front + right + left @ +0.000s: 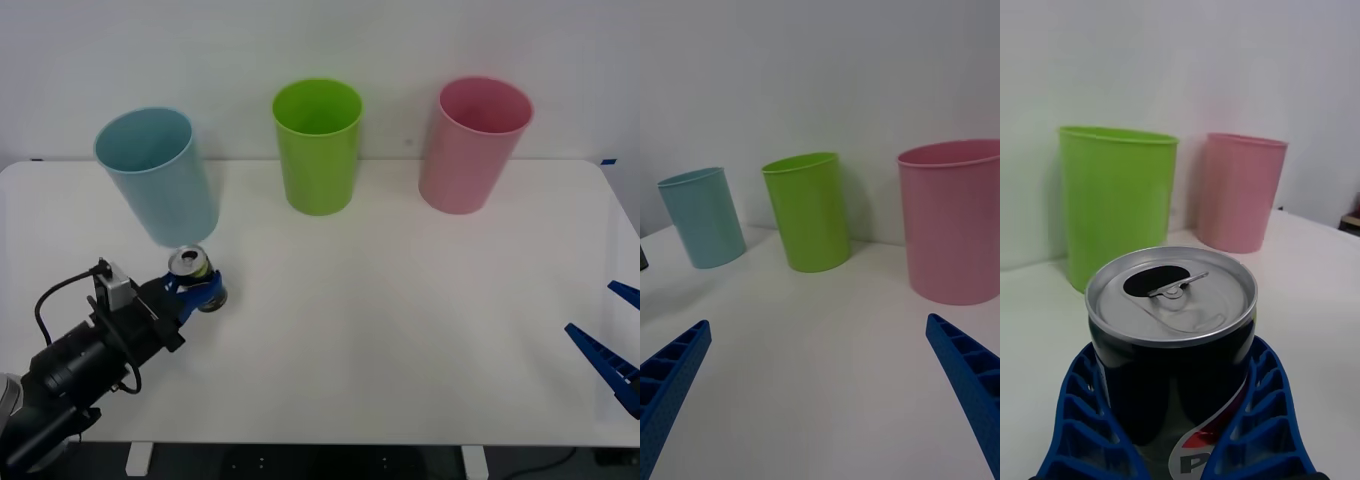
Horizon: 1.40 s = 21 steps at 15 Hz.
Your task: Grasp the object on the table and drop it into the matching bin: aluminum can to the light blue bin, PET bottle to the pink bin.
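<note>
Grasp done: left tool (200, 290) clamped around the can (192, 270), blue fingers (1075, 405) curved against both sides of it, lid up with the tab hole open. Can upright, held at the desk's (400, 330) front left, just in front of the blue bin (160, 175); lifted clear of the desk. Left to do, as judged: raise the can above the blue bin's rim, carry it over the mouth, let go. Not yet over the bin. Green bin (318, 145) in the middle and pink bin (472, 143) to the right, both well apart from the can and not wanted for this item. Right tool (820, 375) parked at the desk's right edge, spread wide, holding nothing.
</note>
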Each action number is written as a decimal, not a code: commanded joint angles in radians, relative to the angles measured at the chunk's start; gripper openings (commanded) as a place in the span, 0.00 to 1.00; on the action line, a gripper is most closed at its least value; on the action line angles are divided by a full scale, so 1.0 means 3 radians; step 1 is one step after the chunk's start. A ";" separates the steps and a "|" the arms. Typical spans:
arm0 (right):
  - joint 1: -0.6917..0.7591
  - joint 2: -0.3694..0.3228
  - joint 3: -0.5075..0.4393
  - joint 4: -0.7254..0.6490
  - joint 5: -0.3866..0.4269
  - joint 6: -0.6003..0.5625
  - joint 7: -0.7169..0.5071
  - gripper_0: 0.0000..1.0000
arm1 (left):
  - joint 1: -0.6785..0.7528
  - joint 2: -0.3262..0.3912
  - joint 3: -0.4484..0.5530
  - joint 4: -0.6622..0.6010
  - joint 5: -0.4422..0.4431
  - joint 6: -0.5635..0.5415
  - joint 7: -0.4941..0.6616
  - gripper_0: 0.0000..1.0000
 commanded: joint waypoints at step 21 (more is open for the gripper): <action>0.0000 0.0000 0.0000 0.0000 0.0000 0.0000 0.0000 1.00 | -0.0837 0.0092 0.0741 -0.0579 -0.0579 0.1054 0.1750 0.00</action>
